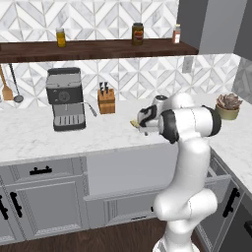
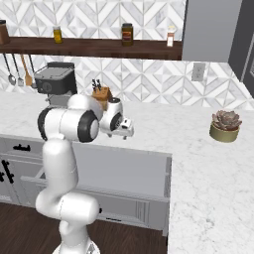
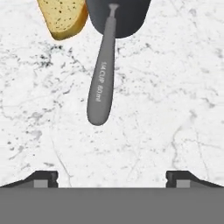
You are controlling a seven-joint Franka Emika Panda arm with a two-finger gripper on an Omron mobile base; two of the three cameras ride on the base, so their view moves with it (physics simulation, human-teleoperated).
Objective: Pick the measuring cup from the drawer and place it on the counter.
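The measuring cup (image 3: 103, 83) lies on the white marble counter (image 3: 170, 92), its dark grey bowl at the top of the hand view and its long handle pointing toward me. My gripper (image 3: 112, 178) hovers just above it, open, with the fingertips spread wide and nothing between them. In the base views the gripper (image 1: 142, 119) (image 2: 127, 130) hangs over the counter (image 1: 29, 133) (image 2: 198, 163) behind the pulled-out drawer (image 1: 128, 170) (image 2: 124, 173), whose pale grey inside shows.
A yellowish-tan lump (image 3: 63, 17) (image 1: 134, 123) lies right beside the cup's bowl. A coffee machine (image 1: 65, 98) and knife block (image 1: 106, 101) stand at the back left. A potted succulent (image 1: 228, 106) (image 2: 224, 126) sits to the right. A dark wooden shelf (image 1: 98, 48) with jars runs above.
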